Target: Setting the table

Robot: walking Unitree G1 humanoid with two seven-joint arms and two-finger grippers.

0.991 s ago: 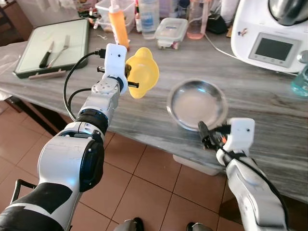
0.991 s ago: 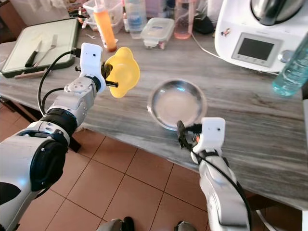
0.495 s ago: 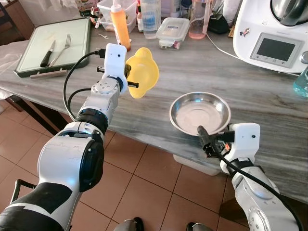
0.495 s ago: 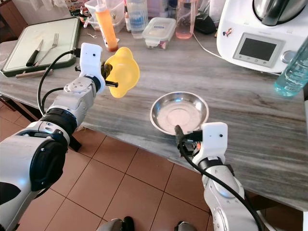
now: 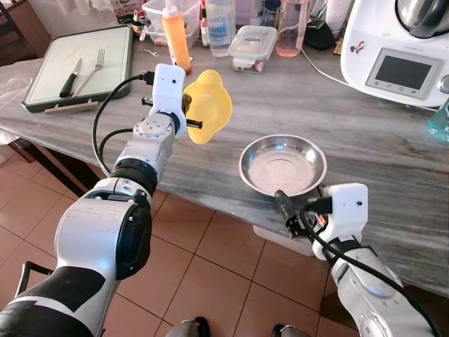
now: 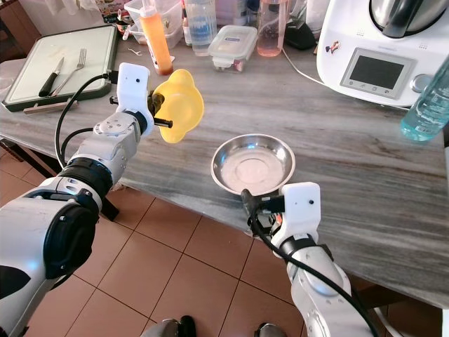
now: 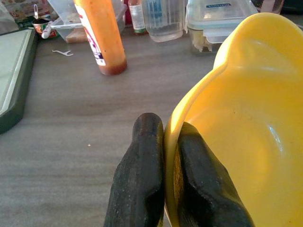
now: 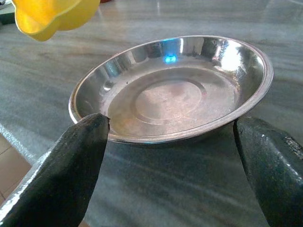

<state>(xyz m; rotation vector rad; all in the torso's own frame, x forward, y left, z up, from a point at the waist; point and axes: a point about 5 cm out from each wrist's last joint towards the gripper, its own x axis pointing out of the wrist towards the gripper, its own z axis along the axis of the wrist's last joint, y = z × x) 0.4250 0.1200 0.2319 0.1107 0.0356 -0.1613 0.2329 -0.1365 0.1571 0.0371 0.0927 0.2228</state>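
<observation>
Right wrist view: shallow, shiny steel plate, upright.

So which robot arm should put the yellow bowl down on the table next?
The left. Its fingers are already pinched on the yellow bowl, held above the counter. The right gripper is open, down by the metal dish, holding nothing.

Faint, perhaps blue print on the container lid, unreadable
</observation>
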